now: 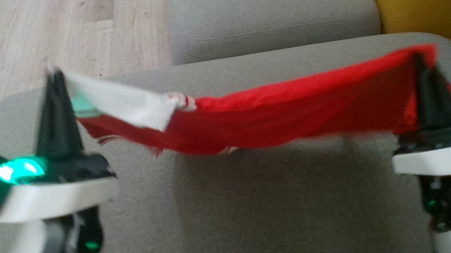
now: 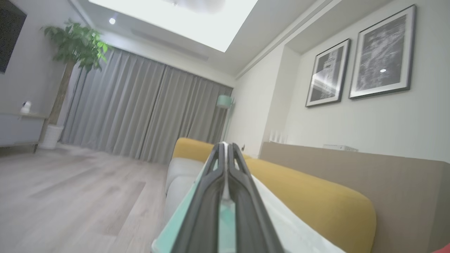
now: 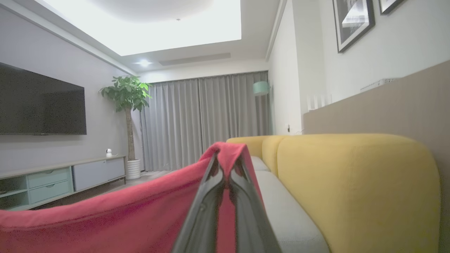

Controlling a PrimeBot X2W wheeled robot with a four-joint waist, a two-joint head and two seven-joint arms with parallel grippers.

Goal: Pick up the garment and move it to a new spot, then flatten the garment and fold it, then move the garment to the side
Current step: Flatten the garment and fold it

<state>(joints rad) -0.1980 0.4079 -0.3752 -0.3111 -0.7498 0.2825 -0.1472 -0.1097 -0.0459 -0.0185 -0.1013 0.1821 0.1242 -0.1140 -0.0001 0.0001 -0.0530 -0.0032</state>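
Garment (image 1: 273,114), red with a white and teal end: blurred in the head view, print unreadable. It is stretched in a sagging span over the grey sofa seat (image 1: 280,210), from left edge to right edge, and contact at its lowest fold cannot be told. Left gripper (image 1: 56,77), fingers raised and pointing away, is pinched tight on the white end; right gripper (image 1: 419,59), likewise raised, is pinched tight on the red end, its tips draped in cloth.

Red garment (image 1: 273,114) (white panel at one end) hangs stretched, sagging — lifted above the cushion.
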